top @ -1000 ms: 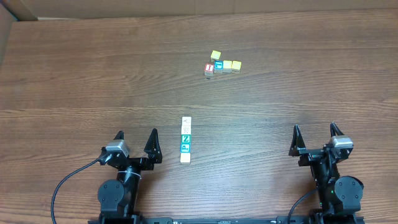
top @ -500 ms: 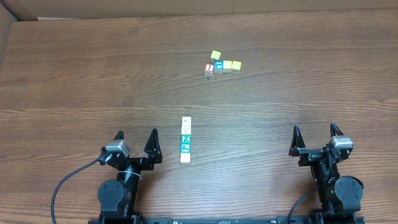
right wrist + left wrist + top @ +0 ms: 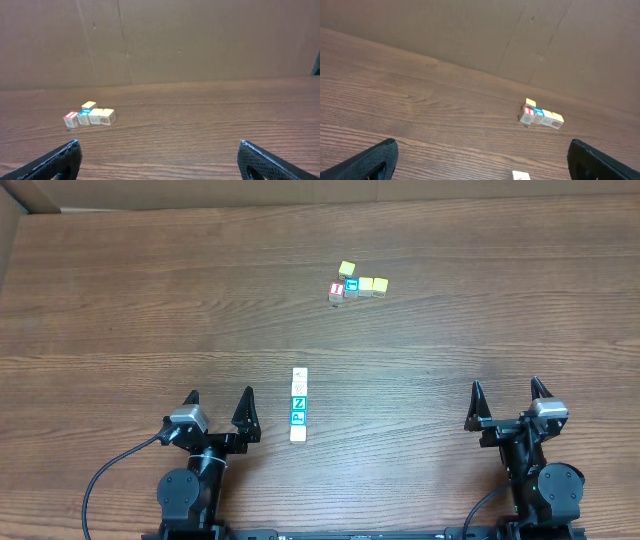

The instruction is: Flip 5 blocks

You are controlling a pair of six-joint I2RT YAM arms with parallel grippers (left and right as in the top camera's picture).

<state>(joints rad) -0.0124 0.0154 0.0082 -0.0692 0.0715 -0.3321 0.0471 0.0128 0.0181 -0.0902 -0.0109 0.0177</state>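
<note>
I see the left gripper (image 3: 219,396) parked at the near edge, jaws spread wide, nothing between them. It reads as a ready pose. It sits just left of the blocks (image 3: 298,405), so I judge this arm has the shorter reach.

The blocks lie in single file on the table (image 3: 120,310), touching end to end and running away from the base. Two whitish ones are farthest, then the green Z block (image 3: 298,402), a teal one, and a pale yellow one nearest. My guess is they're lined up so each can be tipped in turn. The catch is that neighbours touch, so fingers get little room along the file.

Marks on the whitish pair are too faint to read from overhead. The left wrist view catches only the top of one block, cut off at the bottom edge, and the rest sits below frame. I can't tell which faces count as flipped.

Further right and well back is the far cluster (image 3: 366,285): red-faced cube (image 3: 337,290), blue-faced cube (image 3: 351,284) and three yellowish cubes, all bunched and touching. I judge these aren't my targets. Their side prints are too small to make out.

The right gripper (image 3: 506,387) mirrors the left, jaws wide and empty, well apart from the file. Its wrist view shows only the far cluster against the cardboard wall (image 3: 200,40), and the file is out of frame there.
</note>
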